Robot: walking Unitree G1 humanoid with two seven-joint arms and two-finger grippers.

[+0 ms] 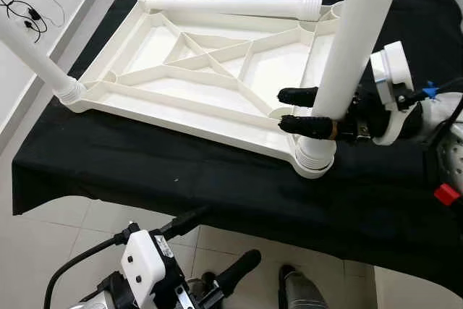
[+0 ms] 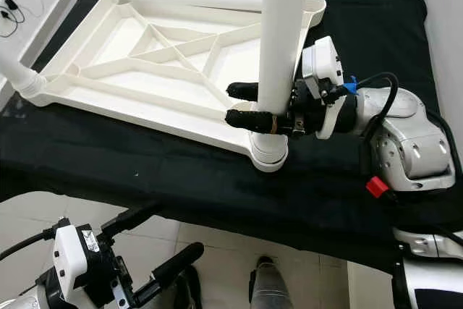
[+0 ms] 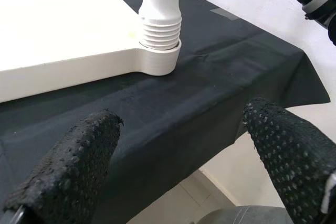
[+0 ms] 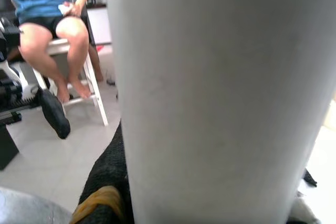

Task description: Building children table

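Note:
A white ribbed table top [image 1: 155,103] lies upside down on a black cloth [image 1: 181,175]. One white leg [image 1: 358,34] stands upright in the near right corner socket [image 1: 315,161]. My right gripper [image 1: 286,108] is shut on this leg just above its threaded base, one black finger on each side. A second leg [image 1: 32,59] sticks out of the left corner. A third leg [image 1: 231,6] lies across the far edge. My left gripper [image 1: 217,244] hangs low in front of the cloth, open and empty. The left wrist view shows its fingers [image 3: 68,177] apart and the upright leg's base [image 3: 160,30] beyond.
The cloth's near edge drops to a tiled floor [image 1: 58,236]. Black cables [image 1: 22,9] hang on the wall at far left. In the right wrist view a person [image 4: 52,19] sits on a white stool behind the leg.

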